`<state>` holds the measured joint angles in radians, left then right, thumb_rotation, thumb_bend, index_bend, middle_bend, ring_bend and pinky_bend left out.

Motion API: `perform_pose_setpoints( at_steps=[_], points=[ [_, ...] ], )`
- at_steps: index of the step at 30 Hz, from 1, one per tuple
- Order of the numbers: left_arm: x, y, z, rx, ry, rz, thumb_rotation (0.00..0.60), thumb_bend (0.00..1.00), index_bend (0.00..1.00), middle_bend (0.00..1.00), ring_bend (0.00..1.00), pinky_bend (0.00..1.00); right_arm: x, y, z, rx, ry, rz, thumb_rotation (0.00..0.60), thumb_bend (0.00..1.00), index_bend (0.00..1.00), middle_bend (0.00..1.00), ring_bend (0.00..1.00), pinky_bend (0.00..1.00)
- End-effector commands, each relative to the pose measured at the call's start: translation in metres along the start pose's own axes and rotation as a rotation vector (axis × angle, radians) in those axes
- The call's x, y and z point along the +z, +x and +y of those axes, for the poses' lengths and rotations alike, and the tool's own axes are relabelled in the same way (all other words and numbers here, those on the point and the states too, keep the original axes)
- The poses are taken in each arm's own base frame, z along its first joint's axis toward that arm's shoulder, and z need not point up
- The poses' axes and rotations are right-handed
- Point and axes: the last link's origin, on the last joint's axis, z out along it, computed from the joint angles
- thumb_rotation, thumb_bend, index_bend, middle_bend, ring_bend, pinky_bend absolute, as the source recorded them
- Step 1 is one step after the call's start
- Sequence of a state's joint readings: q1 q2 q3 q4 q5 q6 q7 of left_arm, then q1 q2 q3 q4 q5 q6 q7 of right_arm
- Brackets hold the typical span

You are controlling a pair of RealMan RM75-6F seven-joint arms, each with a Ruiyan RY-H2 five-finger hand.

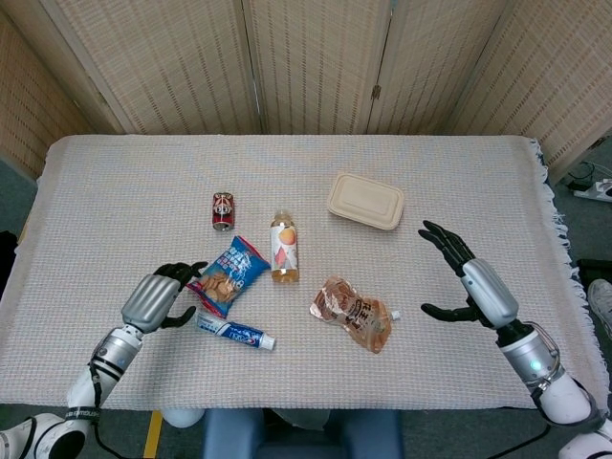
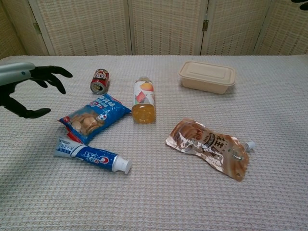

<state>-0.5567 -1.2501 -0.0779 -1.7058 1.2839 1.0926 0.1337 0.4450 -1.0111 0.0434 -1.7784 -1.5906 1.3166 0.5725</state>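
Currently toothpaste tube (image 1: 235, 333) laid flat on tabletop (image 1: 115, 191), just beside snack bag (image 1: 227, 274). Left hand (image 1: 158, 297) spread, nothing held, near tube. Right hand (image 1: 469, 277) spread, well apart from drink pouch (image 1: 352, 313).
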Motion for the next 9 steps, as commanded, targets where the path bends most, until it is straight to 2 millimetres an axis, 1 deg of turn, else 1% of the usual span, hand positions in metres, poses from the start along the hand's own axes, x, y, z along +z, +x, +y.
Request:
perform_pose_setpoints(
  at_steps=[1, 2, 5, 9],
  points=[
    [-0.017, 0.020, -0.020, -0.010, 0.070, 0.111, 0.600, 0.45, 0.15, 0.29, 0.19, 0.21, -0.017, 0.011, 0.017, -0.134, -0.088, -0.007, 0.443, 0.03, 0.00, 0.00, 0.00, 0.00],
    [-0.021, 0.023, -0.025, 0.002, 0.086, 0.137, 0.600, 0.45, 0.16, 0.29, 0.19, 0.20, -0.020, 0.013, 0.020, -0.172, -0.103, -0.003, 0.502, 0.03, 0.00, 0.01, 0.00, 0.00],
    [-0.036, 0.029, -0.041, 0.042, 0.146, 0.203, 0.600, 0.45, 0.17, 0.29, 0.19, 0.19, -0.032, 0.017, 0.030, -0.284, -0.157, 0.017, 0.573, 0.03, 0.00, 0.02, 0.00, 0.00],
    [-0.058, 0.030, -0.058, 0.084, 0.220, 0.237, 0.600, 0.45, 0.19, 0.29, 0.19, 0.18, -0.049, 0.019, 0.039, -0.349, -0.211, 0.038, 0.596, 0.03, 0.00, 0.03, 0.00, 0.00]
  ],
)
